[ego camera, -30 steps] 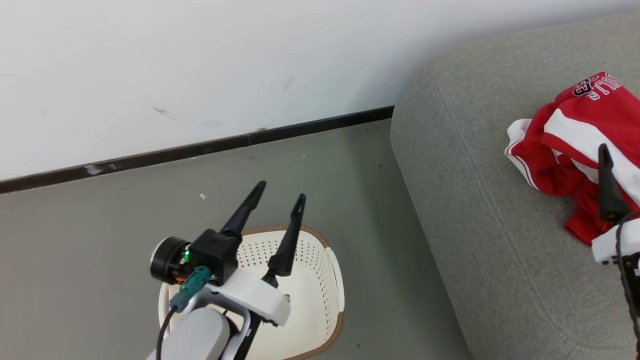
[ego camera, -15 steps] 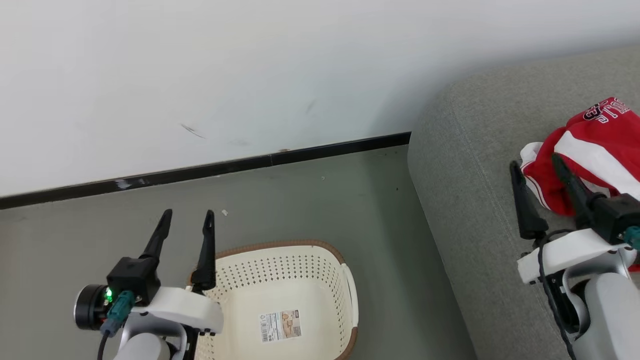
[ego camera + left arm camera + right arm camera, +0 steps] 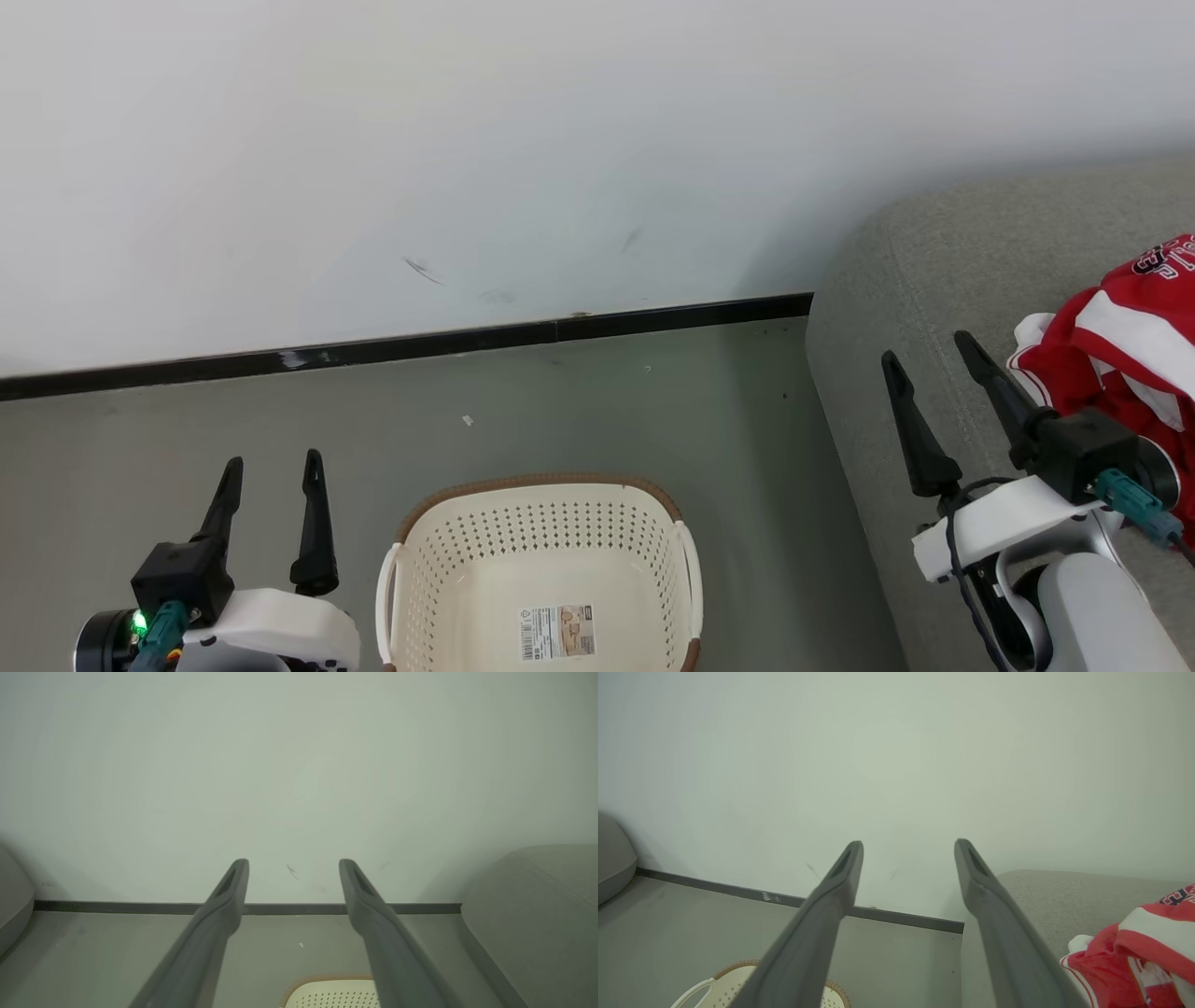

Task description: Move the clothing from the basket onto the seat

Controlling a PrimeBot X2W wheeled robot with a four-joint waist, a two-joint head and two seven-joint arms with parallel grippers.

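The cream basket [image 3: 537,560] stands on the floor with nothing in it but a label sticker on its base; its rim peeks into the left wrist view [image 3: 334,991] and the right wrist view [image 3: 738,984]. Red and white clothing [image 3: 1125,341] lies heaped on the grey seat [image 3: 934,271] at the right edge, also in the right wrist view [image 3: 1143,952]. My left gripper [image 3: 271,464] is open to the left of the basket, holding nothing. My right gripper [image 3: 929,347] is open above the seat's near corner, just left of the clothing.
A white wall with a black skirting strip [image 3: 420,345] runs behind the basket. Grey floor [image 3: 560,411] lies between wall, basket and seat. Another rounded grey shape [image 3: 11,900] sits at the far left of the left wrist view.
The head camera has tilted up, so everything sits lower. My left gripper has drawn back from over the basket to its left side. My right gripper has come away from the clothing, open.
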